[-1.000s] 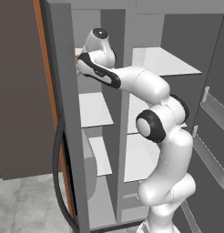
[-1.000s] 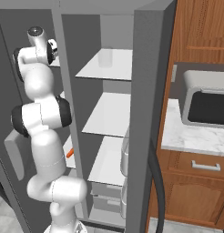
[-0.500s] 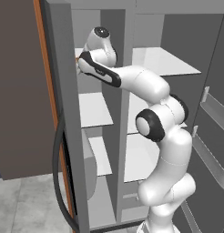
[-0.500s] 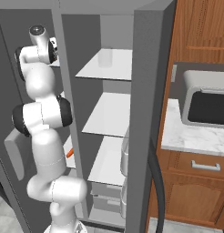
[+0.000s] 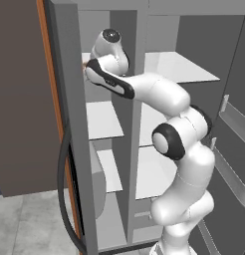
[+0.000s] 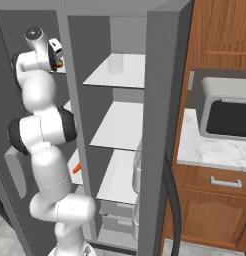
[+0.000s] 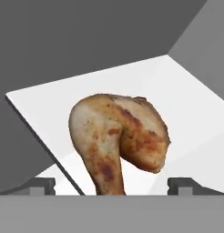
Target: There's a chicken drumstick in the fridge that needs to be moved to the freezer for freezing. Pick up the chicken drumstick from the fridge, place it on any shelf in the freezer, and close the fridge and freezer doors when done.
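Tool (image 7: 111,184) fingertips stood spread in the hand view, the chicken drumstick (image 7: 118,141) between them on the white shelf (image 7: 186,100). From the left base, the arm reached into the freezer (image 5: 102,124) at 11 o'clock.

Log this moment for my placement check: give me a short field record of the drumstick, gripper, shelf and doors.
drumstick: chicken drumstick over the white freezer shelf, between the fingertips; contact with the shelf unclear
gripper: gripper open, fingertips apart on either side of the drumstick
arm: reaches into the top of the narrower section, the freezer
fridge: fridge shelves exposed
doors: both open
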{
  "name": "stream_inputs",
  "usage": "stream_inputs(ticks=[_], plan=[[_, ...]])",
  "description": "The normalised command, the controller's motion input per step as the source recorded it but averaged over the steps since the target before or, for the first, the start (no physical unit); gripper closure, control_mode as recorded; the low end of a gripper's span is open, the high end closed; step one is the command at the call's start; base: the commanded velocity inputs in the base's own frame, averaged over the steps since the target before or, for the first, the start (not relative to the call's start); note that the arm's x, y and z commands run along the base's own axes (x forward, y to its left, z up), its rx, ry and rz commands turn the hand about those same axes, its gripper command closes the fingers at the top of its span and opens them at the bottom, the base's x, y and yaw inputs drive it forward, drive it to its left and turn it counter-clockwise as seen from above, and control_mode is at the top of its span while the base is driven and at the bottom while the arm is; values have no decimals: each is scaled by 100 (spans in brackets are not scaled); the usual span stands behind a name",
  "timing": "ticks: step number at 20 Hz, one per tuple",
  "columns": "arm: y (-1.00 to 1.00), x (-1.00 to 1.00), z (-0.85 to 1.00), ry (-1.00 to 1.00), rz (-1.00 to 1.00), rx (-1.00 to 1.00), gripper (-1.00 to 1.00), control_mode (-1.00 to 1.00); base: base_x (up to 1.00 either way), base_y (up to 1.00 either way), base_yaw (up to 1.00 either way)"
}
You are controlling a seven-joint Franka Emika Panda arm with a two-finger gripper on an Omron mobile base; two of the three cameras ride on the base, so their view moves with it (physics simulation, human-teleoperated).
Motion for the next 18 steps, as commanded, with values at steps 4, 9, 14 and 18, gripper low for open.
stream_inputs(ticks=[4,9,14,18], plan=[[-1,-47,8,-13,-4,0,-100,-100,0,0,0],[-21,-56,0,-4,-4,1,-100,-100,0,0,0],[-44,-53,7,0,-5,3,-100,-100,0,0,0],[-29,-58,35,0,-8,4,-100,-100,0,0,0]])
